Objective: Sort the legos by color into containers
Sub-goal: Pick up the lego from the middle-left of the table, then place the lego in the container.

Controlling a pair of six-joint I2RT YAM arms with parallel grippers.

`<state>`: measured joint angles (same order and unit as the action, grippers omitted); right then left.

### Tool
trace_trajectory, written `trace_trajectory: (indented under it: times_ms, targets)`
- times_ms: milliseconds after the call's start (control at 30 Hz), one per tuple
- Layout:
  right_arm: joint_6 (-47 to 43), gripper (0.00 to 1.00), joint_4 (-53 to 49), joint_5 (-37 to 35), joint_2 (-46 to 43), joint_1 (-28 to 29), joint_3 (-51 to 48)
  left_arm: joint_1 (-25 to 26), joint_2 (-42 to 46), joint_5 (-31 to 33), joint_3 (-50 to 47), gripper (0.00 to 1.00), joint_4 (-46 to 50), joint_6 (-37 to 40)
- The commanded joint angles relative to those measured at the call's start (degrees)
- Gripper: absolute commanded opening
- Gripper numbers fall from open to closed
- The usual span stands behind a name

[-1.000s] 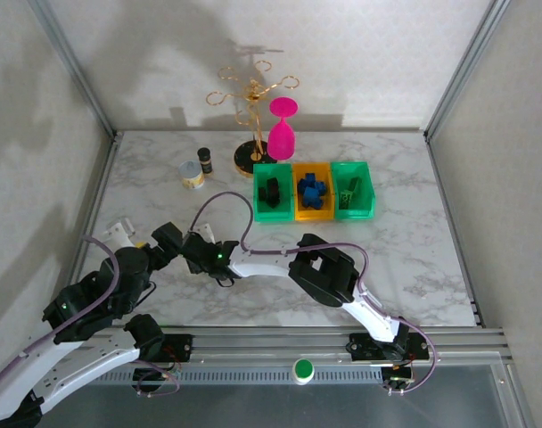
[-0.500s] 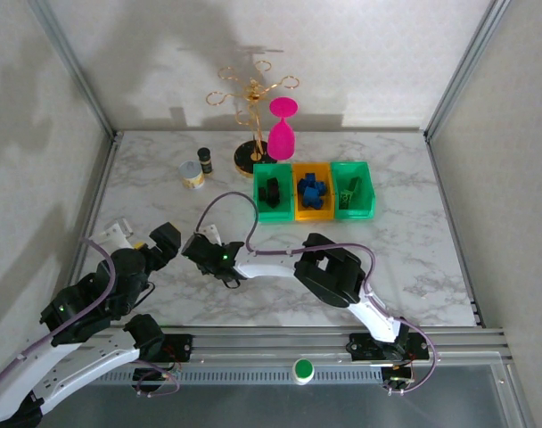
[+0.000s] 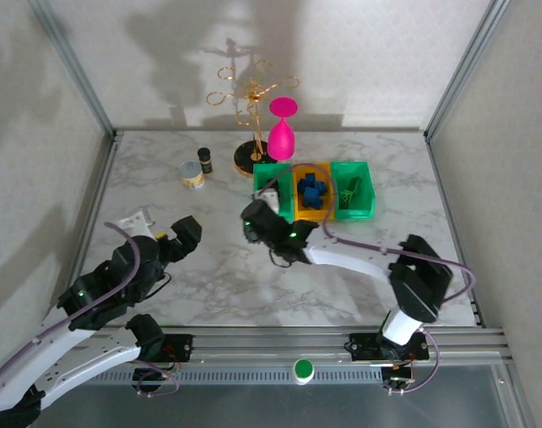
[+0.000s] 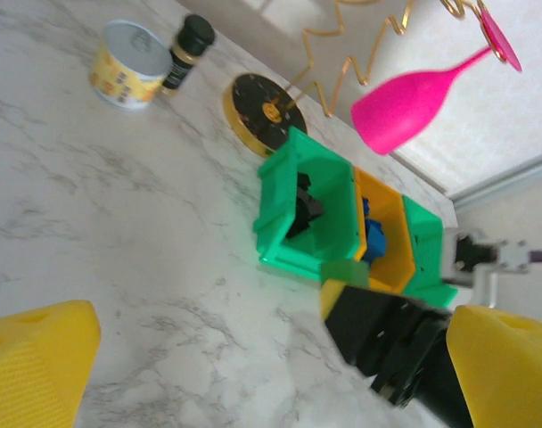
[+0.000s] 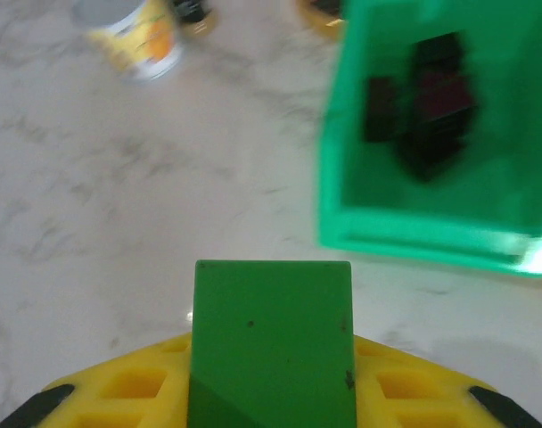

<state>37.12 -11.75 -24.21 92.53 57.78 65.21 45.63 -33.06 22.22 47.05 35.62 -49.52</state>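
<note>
As the right gripper [image 3: 260, 209] hangs clamped on a green lego [image 5: 271, 343] just before the left green bin [image 5: 414, 234] | containers [image 3: 293, 189] in a row by the desk's [image 3: 164, 178] far edge, mid-width | best carried past black legos [image 5: 431, 98] and the orange bin [image 3: 313, 215] to the right green bin [image 3: 354, 213], centred, lowered, then released | left gripper [image 3: 191, 229] apart

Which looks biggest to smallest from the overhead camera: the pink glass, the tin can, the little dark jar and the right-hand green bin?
1. right-hand green bin
2. pink glass, though it hangs higher, nearer the camera, so its place is unsure
3. tin can
4. dark jar, slightly smaller than the can
</note>
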Motion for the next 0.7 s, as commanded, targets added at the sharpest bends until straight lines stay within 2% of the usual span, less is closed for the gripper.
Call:
trace_trajectory:
  times_ms: [0, 200, 333, 500, 667]
  targets:
    - [0.57, 0.36, -2.41, -0.66, -6.11, -5.83, -5.09, -0.54, -3.57, -6.42, -0.95, 1.0, -7.79, 4.14]
    - [-5.12, 0.36, -2.3, 1.71, -13.15, -22.44, -9.77, -0.54, -11.4, -11.93, -1.67, 1.0, -16.47, 6.95]
    - [-9.59, 0.36, -0.02, 5.42, -11.22, -32.56, -9.02, -0.54, -16.36, -14.44, -1.96, 1.0, -21.74, 8.01]
    - [-13.24, 0.36, 1.98, 7.25, -4.29, -38.85, -4.65, -0.54, -20.94, -15.62, -1.61, 1.0, -25.02, 8.92]
    - [-14.89, 0.36, 3.03, 8.4, 3.34, -41.52, 0.58, -0.58, -22.83, -15.3, -1.74, 1.0, -25.89, 9.44]
